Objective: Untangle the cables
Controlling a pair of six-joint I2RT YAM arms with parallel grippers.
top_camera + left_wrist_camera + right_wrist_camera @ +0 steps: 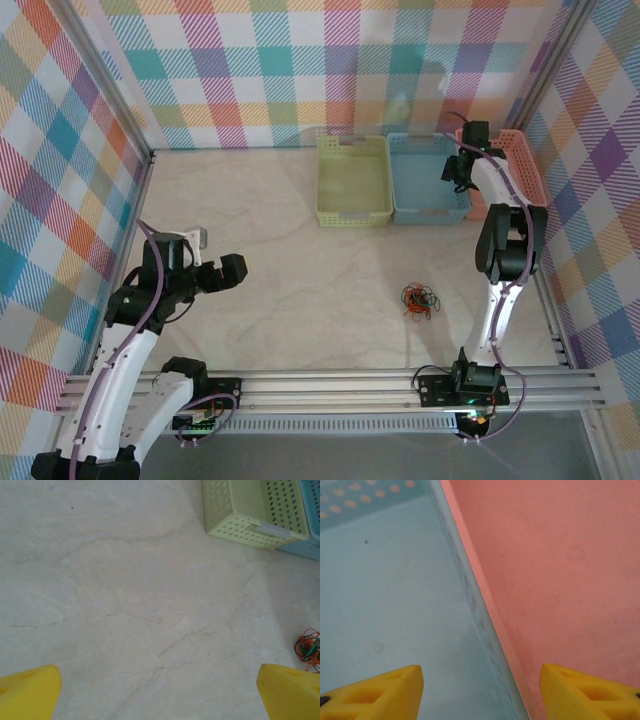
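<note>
Tangled knot of hair-thin orange-red, black and green wires (418, 300) sits lower centre-right in the top view, on the veined cream tabletop (280, 230). Left gripper (159, 687): yellow fingers wide apart, empty. Right gripper (480, 687): wide too, over the seam between the smooth blue plastic basket (385, 590) and the pink plastic basket (560, 570).

No text, label, brand, number or sign is showing clearly enough to be read in any view.
</note>
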